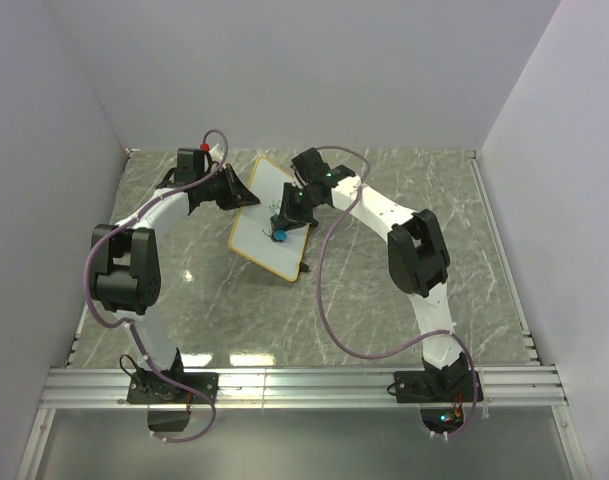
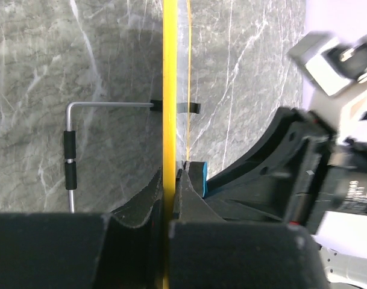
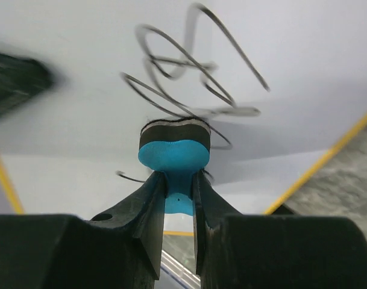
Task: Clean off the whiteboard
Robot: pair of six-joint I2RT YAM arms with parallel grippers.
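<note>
Left wrist: whiteboard point(image 2: 169, 90) in left pincer point(image 2: 169, 180); right pincer point(image 3: 179, 179) w/ eraser point(image 3: 174, 152) at face.

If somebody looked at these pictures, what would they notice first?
Probably the blue eraser, pinched in the right gripper and pressed against the whiteboard right beside a tangle of black scribbles. Next, the left gripper clamping the board's edge above the marbled table.

Nothing legible: whiteboard point(image 3: 81, 78) scribble point(image 3: 189, 78) (mere loops); right arm point(image 2: 352, 192) print possibly, blurred
</note>
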